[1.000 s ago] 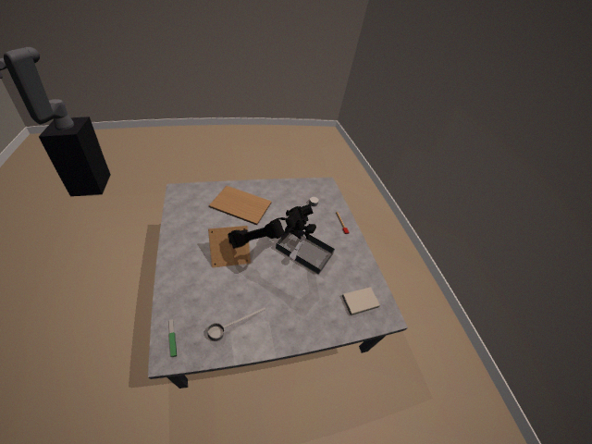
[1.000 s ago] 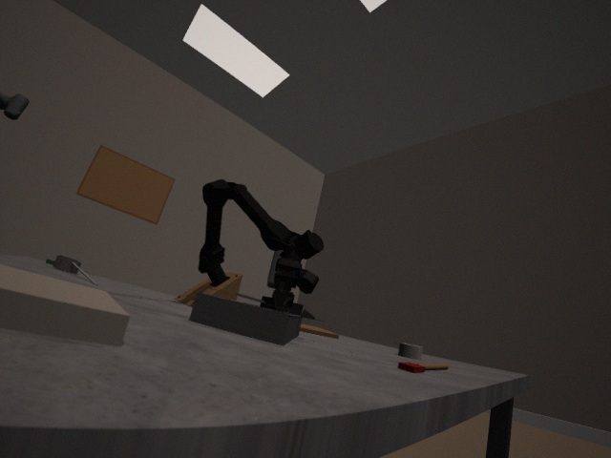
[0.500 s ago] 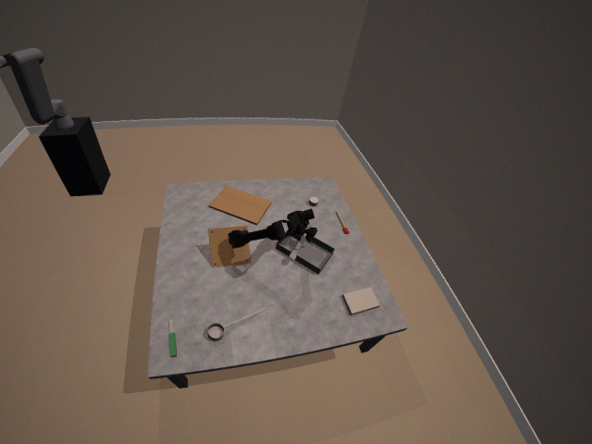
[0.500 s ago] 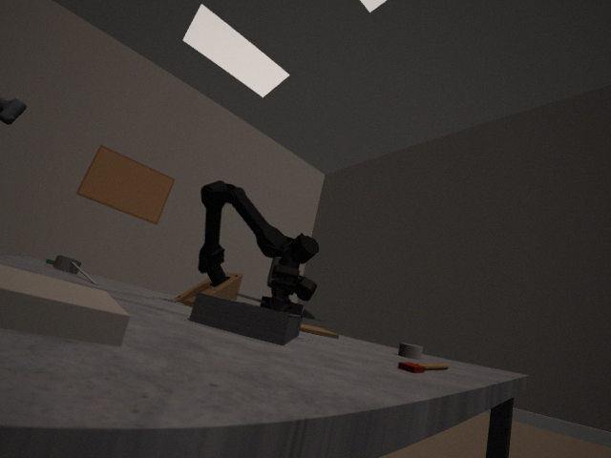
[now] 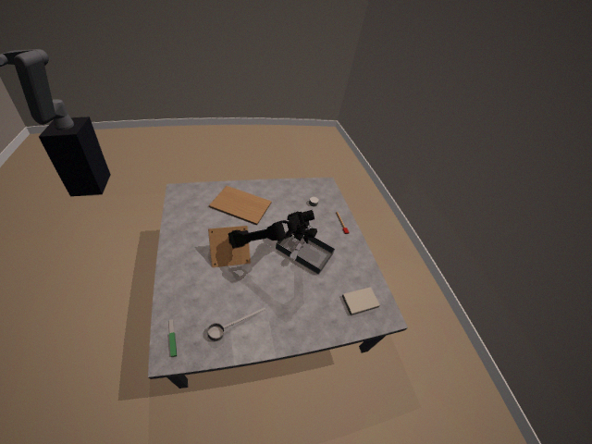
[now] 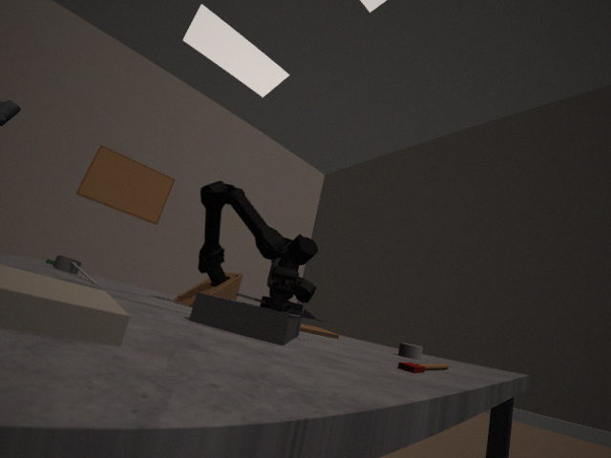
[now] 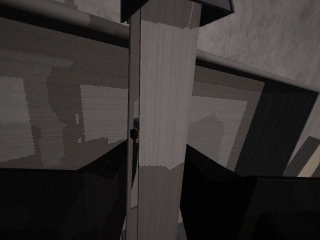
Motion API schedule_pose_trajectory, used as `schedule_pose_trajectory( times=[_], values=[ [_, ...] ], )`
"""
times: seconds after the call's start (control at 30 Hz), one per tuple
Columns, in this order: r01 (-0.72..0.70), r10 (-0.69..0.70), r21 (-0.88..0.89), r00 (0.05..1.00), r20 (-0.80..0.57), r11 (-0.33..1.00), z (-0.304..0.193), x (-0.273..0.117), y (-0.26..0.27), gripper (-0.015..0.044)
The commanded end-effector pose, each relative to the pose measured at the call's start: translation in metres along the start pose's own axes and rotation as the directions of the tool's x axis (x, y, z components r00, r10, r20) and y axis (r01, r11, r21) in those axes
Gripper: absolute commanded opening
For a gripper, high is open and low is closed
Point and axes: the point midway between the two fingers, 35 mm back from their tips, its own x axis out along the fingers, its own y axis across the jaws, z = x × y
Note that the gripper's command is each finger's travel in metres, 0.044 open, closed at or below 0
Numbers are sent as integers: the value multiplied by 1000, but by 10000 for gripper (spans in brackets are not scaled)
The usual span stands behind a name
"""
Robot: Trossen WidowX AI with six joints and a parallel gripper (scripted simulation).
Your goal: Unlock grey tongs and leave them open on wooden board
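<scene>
The grey tongs (image 5: 292,254) (image 7: 162,100) you are after lie across the left part of the roasting tin (image 5: 299,261) (image 6: 242,318) (image 7: 270,110), and your pincer (image 5: 302,239) (image 6: 281,309) (image 7: 154,143) is closed on them, a finger against each side. Expect them to be fairly light but stiff, with smooth, broad arms that could turn or slide if your hold is off balance. Your present grip across the width looks sensible; stay on the arms, clear of the hinge, so that a firmer squeeze can work the lock. Their long axis runs from near to far, the near end slanting slightly left and reaching over the tin's near rim. A dark block (image 7: 217,11) sits at that near end, but you cannot tell surely whether it is tips or hinge, so settle that before tilting the tips down. Around them, the tin stands on the grey counter (image 5: 191,296) (image 6: 246,379) (image 7: 260,35), and the wooden board (image 5: 240,204) (image 6: 318,331) you need lies far and to the left, apart from the tin. Don't confuse it with the screwed-down base plate (image 5: 215,258) under your arm. Lift well over the rim before heading there.
</scene>
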Motion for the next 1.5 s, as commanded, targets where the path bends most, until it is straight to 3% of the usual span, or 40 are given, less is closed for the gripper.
schedule_pose_trajectory(
  times=[0.0, 0.17, 0.43, 0.7, 1.1, 1.47],
  values=[
    [2, -2, 2, 1000, 2, 1000, 1, -1, 0, 75],
    [2, -2, 2, 1000, 2, 1000, 1, -1, 0, 42],
    [-1, 1, 2, 1000, 4, 1000, 2, -10, -6, -150],
    [-1, 1, -4, 1000, 6, 1000, 0, -68, -39, -150],
    [-7, 7, -5, 1000, 8, 1000, 1, -67, -39, -150],
    [-134, 135, -16, 990, 29, 991, 9, -62, -41, -150]
  ],
)
